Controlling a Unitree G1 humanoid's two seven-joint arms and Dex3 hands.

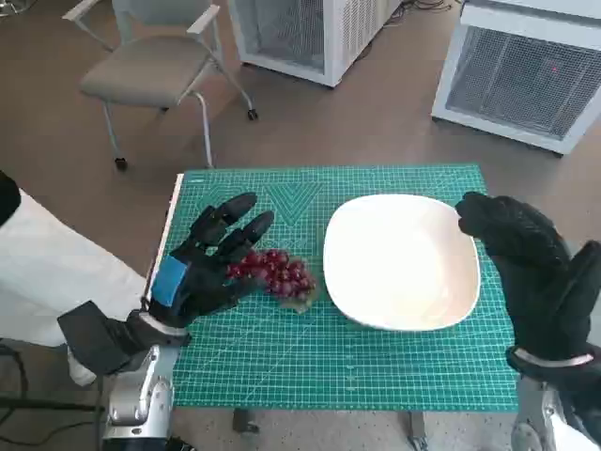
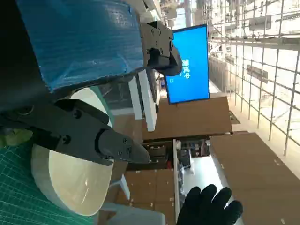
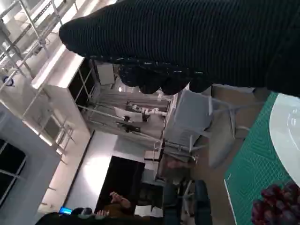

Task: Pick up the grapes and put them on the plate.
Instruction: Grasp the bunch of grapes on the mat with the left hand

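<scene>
A bunch of dark red grapes (image 1: 275,272) lies on the green cutting mat, just left of the white plate (image 1: 402,260). My left hand (image 1: 205,258) hovers over the grapes' left side with its fingers spread, holding nothing. My right hand (image 1: 526,256) in the black glove stands at the plate's right rim, fingers curled loosely, with nothing in it. The left wrist view shows my left hand's fingers (image 2: 84,133) before the plate (image 2: 70,180), and the gloved right hand (image 2: 208,206) beyond. The grapes (image 3: 276,206) and the plate's edge (image 3: 288,124) show in the right wrist view.
The green mat (image 1: 329,357) covers the small table. A grey chair (image 1: 155,66) stands on the floor behind the table's left side, and white units (image 1: 526,70) stand behind its right. A white-clothed person's leg (image 1: 56,272) is at the left edge.
</scene>
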